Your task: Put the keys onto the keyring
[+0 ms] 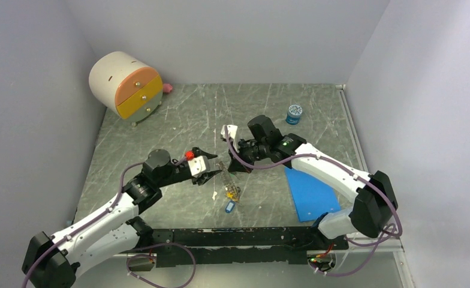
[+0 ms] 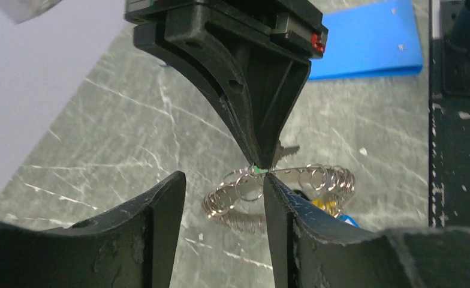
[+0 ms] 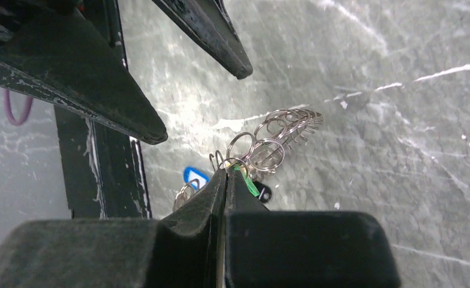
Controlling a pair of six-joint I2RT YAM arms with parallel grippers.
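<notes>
Starting at the left, the left gripper [image 2: 223, 179] stands with its fingers spread, holding nothing and facing the keyring [image 2: 337, 180], which is in the middle between the two arms. Just right of it, the right gripper [image 2: 258, 159] is pressed together, pinching what looks like the green key [image 3: 245, 180] by its head right at the ring's edge. I judge the threading well under way: a yellow key [image 1: 232, 192], a blue key [image 1: 228, 207] and a black key [image 3: 260, 193] are already on the ring. The fingertips hide whether the green key is already on the wire. I cannot tell whether the ring rests on the table or hangs from that pinch.
</notes>
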